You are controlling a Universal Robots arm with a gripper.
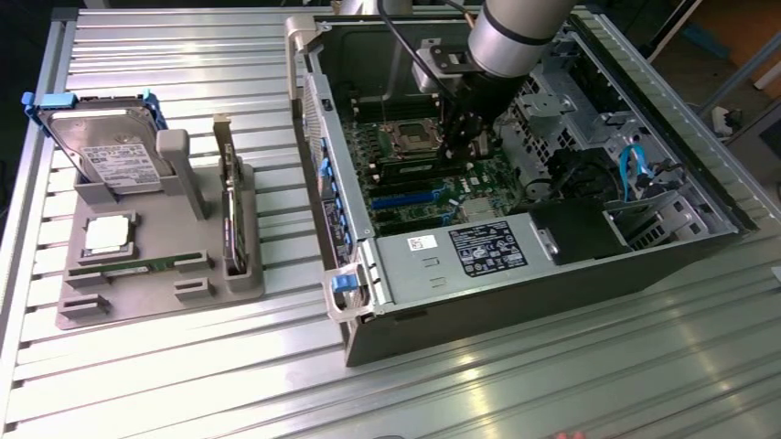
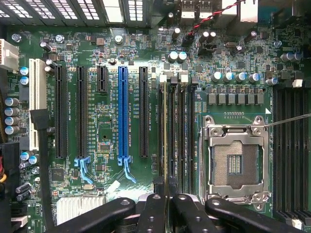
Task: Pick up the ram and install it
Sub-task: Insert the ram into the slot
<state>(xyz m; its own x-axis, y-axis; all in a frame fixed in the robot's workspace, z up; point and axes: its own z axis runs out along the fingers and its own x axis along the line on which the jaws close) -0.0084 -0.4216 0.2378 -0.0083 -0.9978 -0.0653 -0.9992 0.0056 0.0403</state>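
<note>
My hand is clamped on the ram, fingers pressed to its two faces. The ram stands on edge along the slots, just beside the empty socket, inside the open case on the bench. Whether it is seated I cannot tell.

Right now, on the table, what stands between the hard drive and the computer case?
A dark expansion card, on edge in the grey tray, stands between them, seen in the exterior view.
</note>
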